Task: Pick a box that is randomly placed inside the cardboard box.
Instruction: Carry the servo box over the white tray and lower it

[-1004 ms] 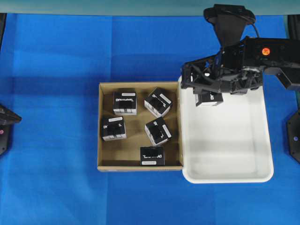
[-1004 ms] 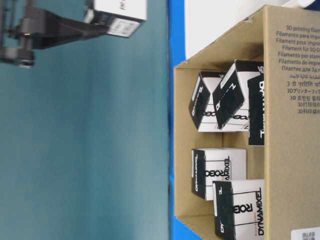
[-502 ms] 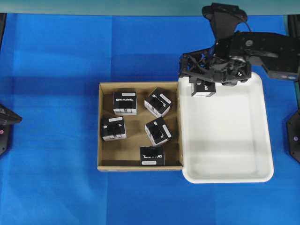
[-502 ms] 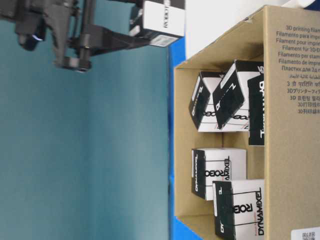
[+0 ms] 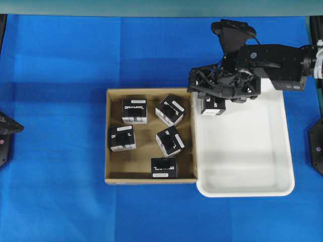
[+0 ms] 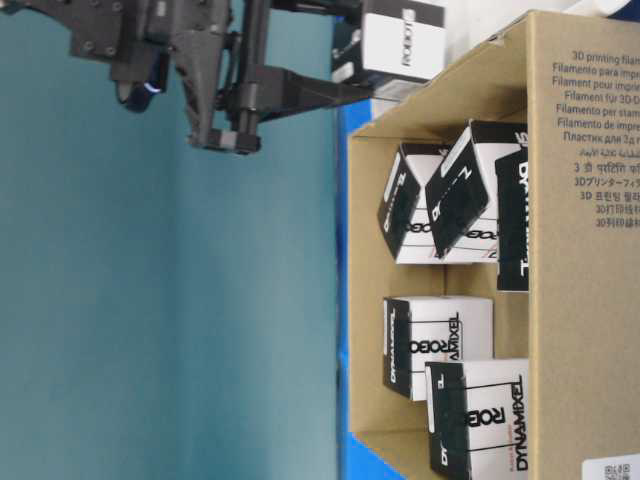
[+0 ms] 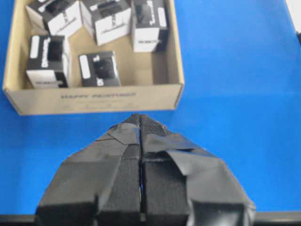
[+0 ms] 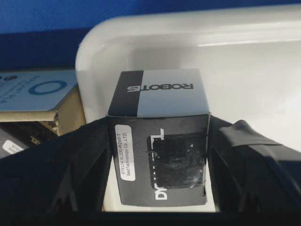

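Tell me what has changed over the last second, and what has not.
The right gripper, shut on a black box throughout, carried it leftward in the overhead view to the corner of the white tray nearest the cardboard box, and lower toward it in the table-level view. Nothing was released. The five boxes in the cardboard box and the left gripper stayed put.

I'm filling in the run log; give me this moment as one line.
right gripper: shut on box | over white tray corner | left gripper: shut, idle | cardboard box: five boxes
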Available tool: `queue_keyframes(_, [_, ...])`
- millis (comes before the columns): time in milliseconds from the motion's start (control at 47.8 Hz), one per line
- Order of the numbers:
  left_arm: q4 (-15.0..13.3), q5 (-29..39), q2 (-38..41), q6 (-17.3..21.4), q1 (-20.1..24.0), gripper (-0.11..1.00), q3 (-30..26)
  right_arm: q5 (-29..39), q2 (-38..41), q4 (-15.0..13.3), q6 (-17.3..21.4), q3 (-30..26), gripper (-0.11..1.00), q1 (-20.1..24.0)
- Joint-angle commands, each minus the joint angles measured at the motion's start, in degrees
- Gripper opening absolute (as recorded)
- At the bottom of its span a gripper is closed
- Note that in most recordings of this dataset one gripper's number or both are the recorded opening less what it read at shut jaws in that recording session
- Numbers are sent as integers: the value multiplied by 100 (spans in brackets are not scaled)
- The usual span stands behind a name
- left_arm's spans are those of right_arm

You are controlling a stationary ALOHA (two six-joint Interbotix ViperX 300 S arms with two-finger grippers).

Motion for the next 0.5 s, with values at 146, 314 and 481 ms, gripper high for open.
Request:
queue_keyframes(146, [9, -53, 79, -9, -18, -7, -114, -141, 97, 44, -18, 114, 63, 0])
queue_keyframes(314, [9, -53, 79, -9, -18, -7, -123, -352, 149, 70, -97, 149, 63, 0])
queue_keyframes(481, [9, -53, 79, -18, -18, -7, -114, -360, 167, 88, -123, 158, 63, -9])
